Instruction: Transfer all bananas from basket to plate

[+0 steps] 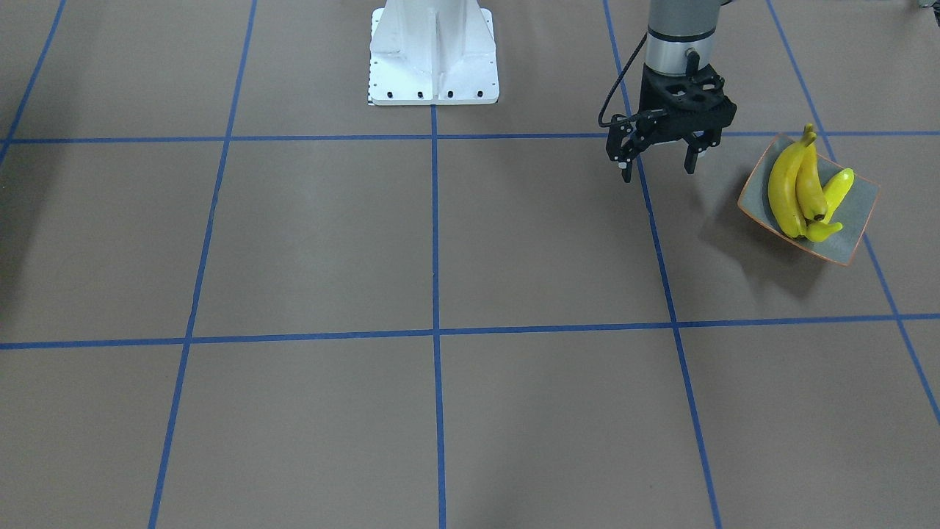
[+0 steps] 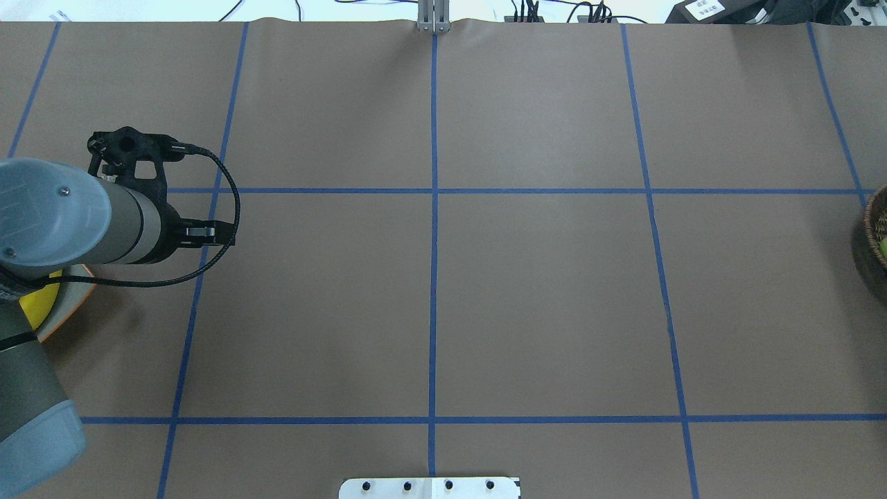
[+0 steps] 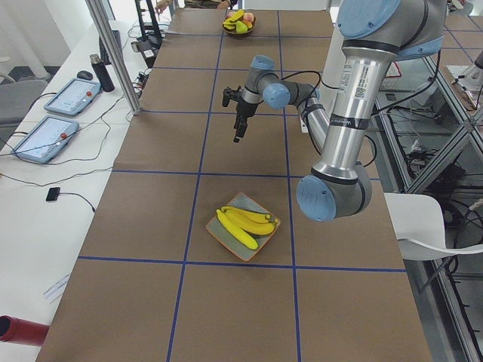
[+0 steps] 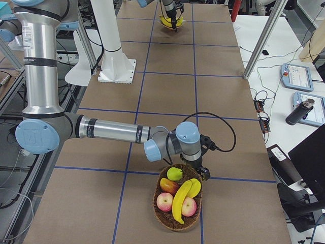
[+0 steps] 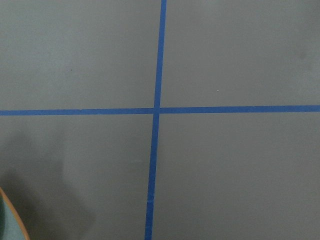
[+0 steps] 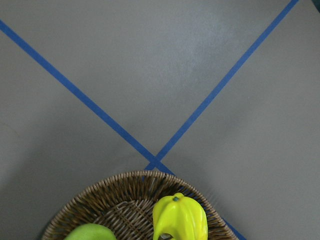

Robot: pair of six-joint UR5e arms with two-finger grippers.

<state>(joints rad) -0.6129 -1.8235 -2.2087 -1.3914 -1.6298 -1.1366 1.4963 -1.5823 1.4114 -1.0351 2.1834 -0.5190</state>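
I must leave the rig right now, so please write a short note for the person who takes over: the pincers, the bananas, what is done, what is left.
Left pincer: open, empty, above the table beside the plate.
Right pincer: at the rim of the basket; open or shut cannot be told.
Done: several bananas lie piled on the plate.
Left: at least one banana is in the basket, among other fruit; it must go to the plate.

table: brown, blue grid | plate | basket | white base
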